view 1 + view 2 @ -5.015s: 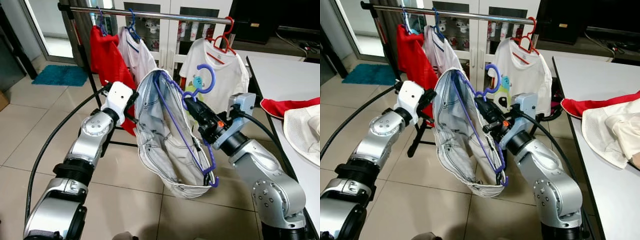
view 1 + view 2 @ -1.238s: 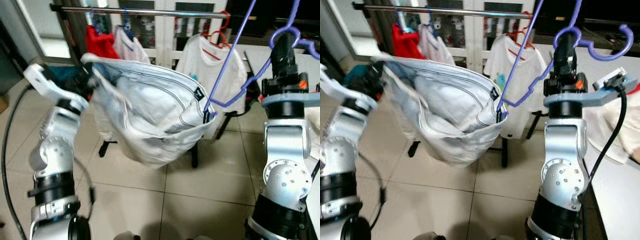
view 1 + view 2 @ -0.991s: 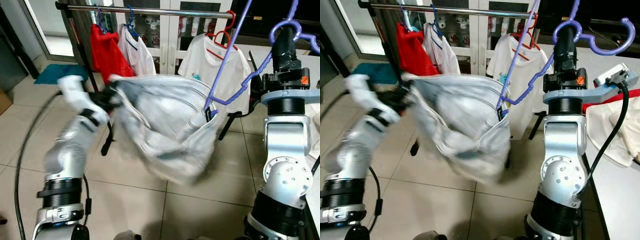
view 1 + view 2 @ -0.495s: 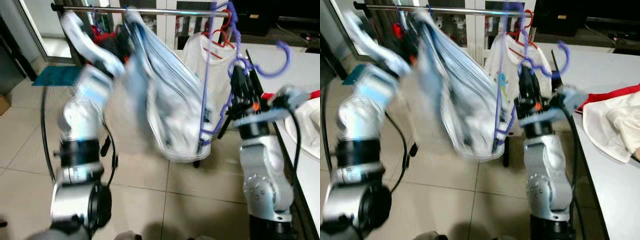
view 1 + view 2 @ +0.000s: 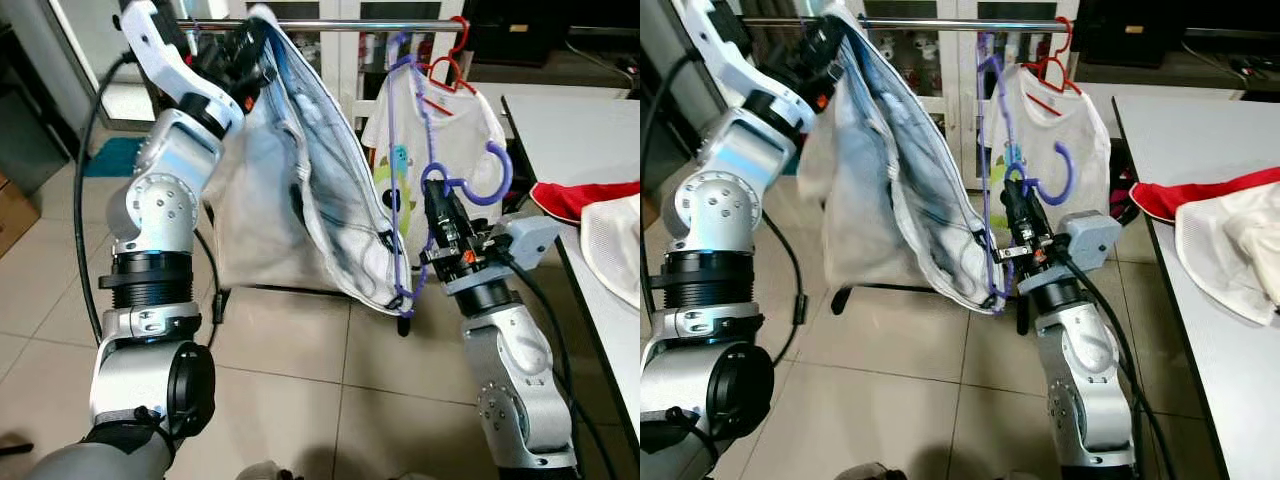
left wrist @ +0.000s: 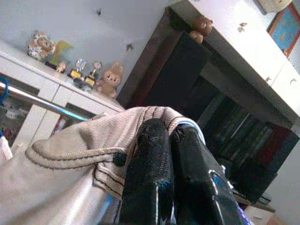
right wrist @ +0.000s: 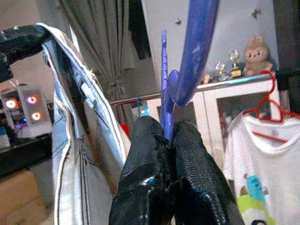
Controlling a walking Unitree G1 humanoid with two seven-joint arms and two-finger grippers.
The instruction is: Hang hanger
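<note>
I hold the pale grey-white denim garment (image 5: pixel 320 190) high with my left gripper (image 6: pixel 174 136), its fingers pressed together on the waistband about level with the silver clothes rail (image 5: pixel 340 24). My right gripper (image 7: pixel 165 136) pinches the stem of the purple plastic hanger (image 5: pixel 412 180), lower and in front of the white printed T-shirt (image 5: pixel 470 135). The hanger's hook (image 5: pixel 487 178) is well below the rail. I judge I must raise the right arm, turn the hook over the free stretch of rail, and release the cloth only after it catches.
</note>
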